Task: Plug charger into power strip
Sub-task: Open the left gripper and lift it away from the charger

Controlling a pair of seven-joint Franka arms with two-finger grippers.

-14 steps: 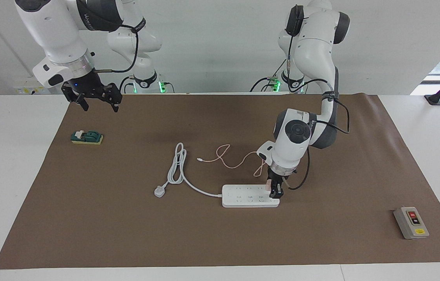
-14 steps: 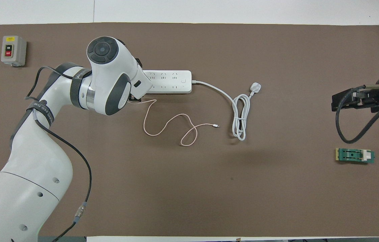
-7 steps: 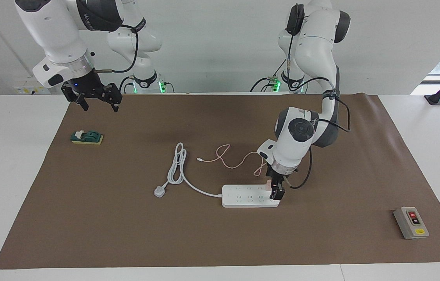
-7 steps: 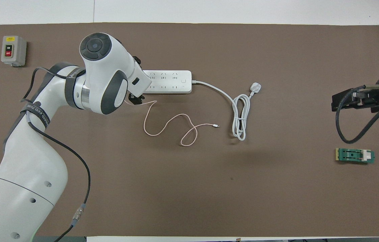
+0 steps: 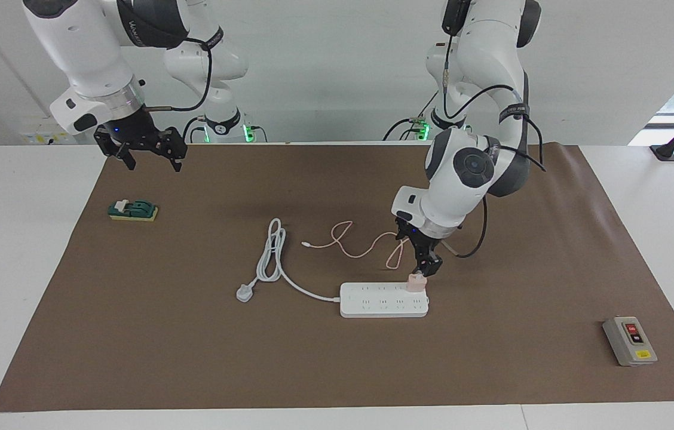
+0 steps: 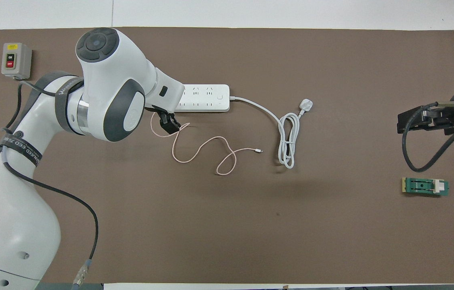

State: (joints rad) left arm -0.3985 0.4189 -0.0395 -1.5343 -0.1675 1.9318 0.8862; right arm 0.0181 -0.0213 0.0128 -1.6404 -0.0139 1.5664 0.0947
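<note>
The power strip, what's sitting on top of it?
A small pink charger stands on the power strip, at the left arm's end. Its prongs are hidden underneath it.

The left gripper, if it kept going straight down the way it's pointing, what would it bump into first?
Most likely the pink charger sitting on the power strip. The open left gripper hangs just above it, pointing down.

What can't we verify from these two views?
- Charger on the power strip: overhead view, left arm hides it and that end.
- Whether its pins are fully seated: facing view, too small.
- Left gripper fingertip gap: too small.
- Right gripper: overhead view, partly cut off by the edge.
</note>
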